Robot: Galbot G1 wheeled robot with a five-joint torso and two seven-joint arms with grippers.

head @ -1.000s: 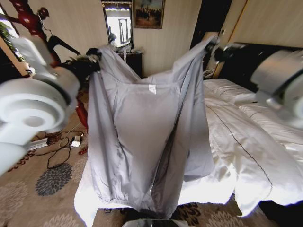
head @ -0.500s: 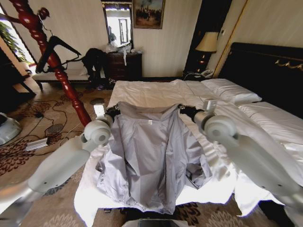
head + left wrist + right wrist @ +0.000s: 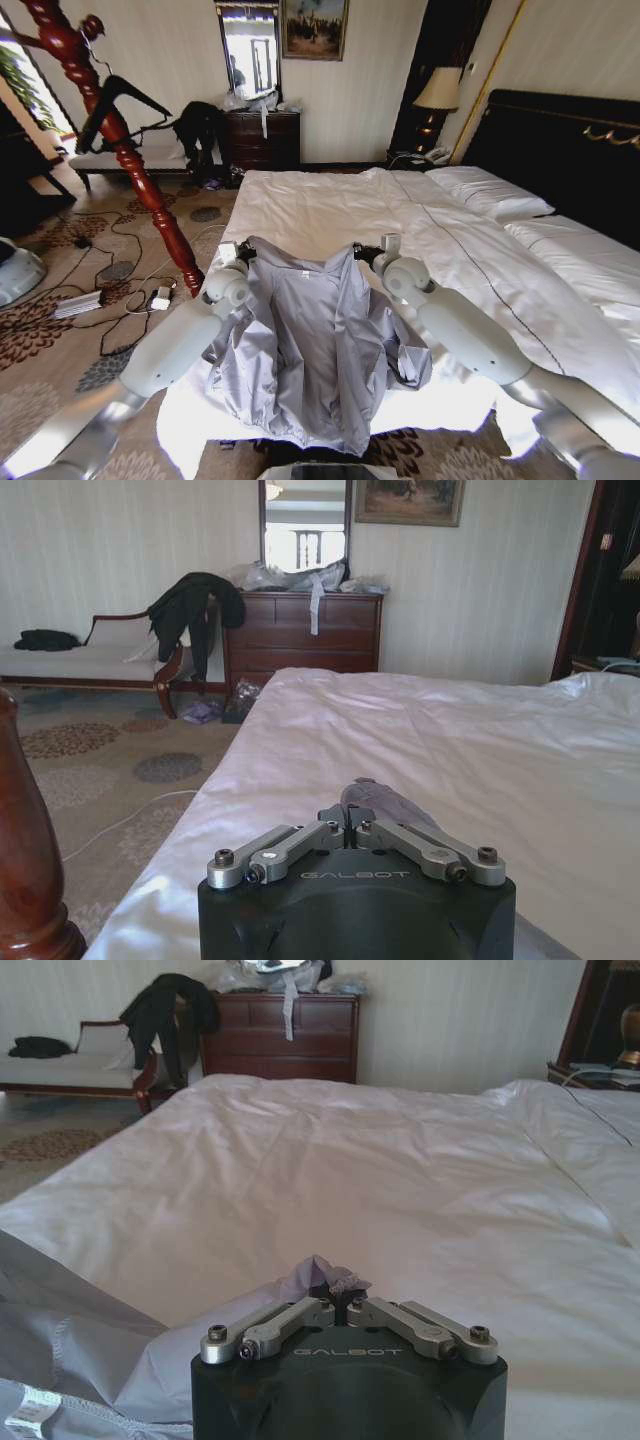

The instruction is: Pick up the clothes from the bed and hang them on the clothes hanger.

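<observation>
Since a second ago both my arms have come down, and the jacket (image 3: 315, 350) that hung spread in the air now lies on the bed (image 3: 330, 205), collar toward the far end. It is thin, light grey and crumply, open down the front, with a small white label just under the collar. Its top edge is stretched between my two claws; below that the fabric bunches into folds and the hem hangs over the near edge of the bed.

My left claw (image 3: 243, 253) is pressed together on the jacket's left shoulder, and in the left wrist view a tuft of grey cloth pokes out between the closed fingertips (image 3: 352, 820). My right claw (image 3: 366, 252) is likewise pinching the right shoulder; the right wrist view shows a small grey bunch of fabric caught at its tips (image 3: 340, 1298), with more of the jacket lying beside it on the white duvet.

To my left stands a red wooden coat stand (image 3: 120, 140), with the black hanger (image 3: 120, 100) hooked on it high up. Cables (image 3: 120, 300) trail over the patterned carpet near its foot. Farther back are a dark dresser (image 3: 262, 138), a black garment (image 3: 195, 125) draped on a bench, and a lamp (image 3: 435, 92) by the black headboard (image 3: 560, 140).
</observation>
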